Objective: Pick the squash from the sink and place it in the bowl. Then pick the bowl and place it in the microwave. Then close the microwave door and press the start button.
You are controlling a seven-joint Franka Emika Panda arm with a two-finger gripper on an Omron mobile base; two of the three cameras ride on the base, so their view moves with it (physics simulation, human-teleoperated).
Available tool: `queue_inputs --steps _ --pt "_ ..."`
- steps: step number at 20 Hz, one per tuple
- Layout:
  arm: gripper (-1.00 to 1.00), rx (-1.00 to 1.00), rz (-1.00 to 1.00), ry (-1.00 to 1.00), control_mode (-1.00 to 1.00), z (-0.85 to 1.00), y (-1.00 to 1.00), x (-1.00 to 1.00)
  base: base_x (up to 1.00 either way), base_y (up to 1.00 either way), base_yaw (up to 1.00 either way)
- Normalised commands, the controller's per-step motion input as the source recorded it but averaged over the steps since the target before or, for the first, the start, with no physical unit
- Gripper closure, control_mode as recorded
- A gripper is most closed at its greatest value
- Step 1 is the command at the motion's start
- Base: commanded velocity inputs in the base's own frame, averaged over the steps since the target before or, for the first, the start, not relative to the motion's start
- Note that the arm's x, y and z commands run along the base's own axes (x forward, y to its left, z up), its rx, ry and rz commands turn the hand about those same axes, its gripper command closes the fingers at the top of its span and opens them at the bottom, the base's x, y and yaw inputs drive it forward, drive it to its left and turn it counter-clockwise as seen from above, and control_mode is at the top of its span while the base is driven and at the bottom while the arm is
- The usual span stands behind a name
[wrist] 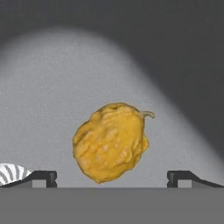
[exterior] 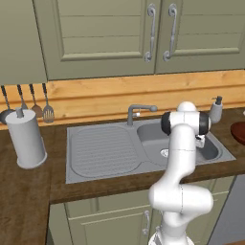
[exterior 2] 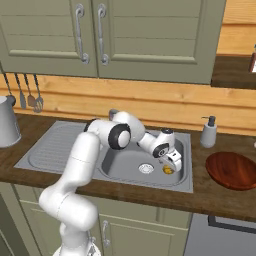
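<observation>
Yellow and lumpy, the squash (wrist: 111,142) lies on the sink (exterior 2: 125,170) floor, centre of your hand view, between the spread-open, empty pincer (wrist: 112,177) tips. Close too high and its knobbly sides could let it roll away toward the drain (exterior 2: 146,168).

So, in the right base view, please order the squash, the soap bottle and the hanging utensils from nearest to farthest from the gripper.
1. squash: in the sink basin, directly under the gripper.
2. soap bottle: on the counter, behind and to the right of the basin.
3. hanging utensils: on the wall, far left.
</observation>
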Motion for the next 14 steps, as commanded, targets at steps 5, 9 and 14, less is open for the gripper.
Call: queue_inputs --steps 5,9,14 --pt "-1.0 0.0 0.0 0.0 -1.0 -0.17 -0.18 0.2 0.0 0.0 0.0" --pt "-1.0 0.0 0.0 0.04 -1.0 -0.25 -0.14 0.0 0.0 0.0 0.0" --pt "-1.0 0.0 0.0 0.06 -1.0 -0.27 -0.16 0.01 0.0 0.0 0.0"
